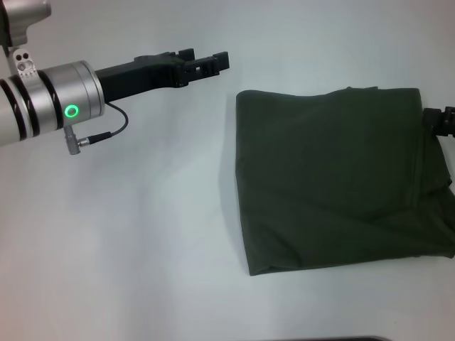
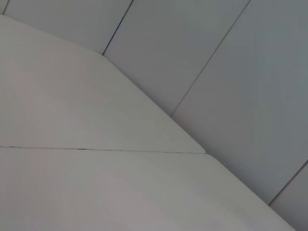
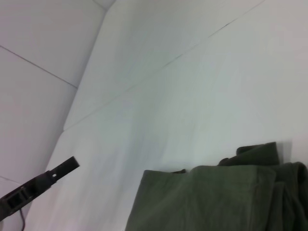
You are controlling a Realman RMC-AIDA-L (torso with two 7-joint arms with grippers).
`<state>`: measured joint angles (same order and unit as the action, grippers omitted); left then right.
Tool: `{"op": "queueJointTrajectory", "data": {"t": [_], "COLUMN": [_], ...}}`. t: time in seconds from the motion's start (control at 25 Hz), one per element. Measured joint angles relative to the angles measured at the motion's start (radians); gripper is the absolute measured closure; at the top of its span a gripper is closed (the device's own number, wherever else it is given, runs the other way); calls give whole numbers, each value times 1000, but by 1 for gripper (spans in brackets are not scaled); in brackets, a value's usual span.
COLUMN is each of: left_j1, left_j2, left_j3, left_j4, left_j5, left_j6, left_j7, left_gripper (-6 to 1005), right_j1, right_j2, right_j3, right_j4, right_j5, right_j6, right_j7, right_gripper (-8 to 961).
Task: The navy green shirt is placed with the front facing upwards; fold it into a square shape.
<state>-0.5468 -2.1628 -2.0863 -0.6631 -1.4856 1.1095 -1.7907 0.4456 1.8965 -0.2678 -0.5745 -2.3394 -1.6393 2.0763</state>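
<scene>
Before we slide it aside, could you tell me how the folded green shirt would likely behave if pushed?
The navy green shirt is soft, wrinkled cloth, so it would probably bunch rather than slide whole. Its loose layered right edge would likely unfold or droop if lifted.

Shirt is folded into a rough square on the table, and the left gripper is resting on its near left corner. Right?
Not quite. The navy green shirt is folded into a rough square on the table, but the left gripper is not on it: the head view shows it off to the shirt's left, beyond the far left corner, with bare table between them. The right gripper is at the shirt's right edge.
</scene>
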Motion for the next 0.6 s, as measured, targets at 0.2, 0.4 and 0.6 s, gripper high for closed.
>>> {"op": "queueJointTrajectory", "data": {"t": [0.2, 0.4, 0.6], "left_j1": [1, 1, 2], "left_j2": [0, 0, 0], "left_j3": [0, 0, -1], "left_j4": [0, 0, 1], "left_j5": [-2, -2, -1], "left_j6": [-1, -1, -7], "left_j7": [2, 2, 2], "left_gripper": [126, 127, 127], "right_j1": [10, 15, 25], "right_j2": [7, 20, 31], "right_j3": [-11, -43, -53], "right_j4": [5, 7, 15], "right_j5": [0, 0, 0], "right_j6": [31, 60, 76], "right_j7": [4, 6, 7], "right_gripper": [299, 314, 329]}}
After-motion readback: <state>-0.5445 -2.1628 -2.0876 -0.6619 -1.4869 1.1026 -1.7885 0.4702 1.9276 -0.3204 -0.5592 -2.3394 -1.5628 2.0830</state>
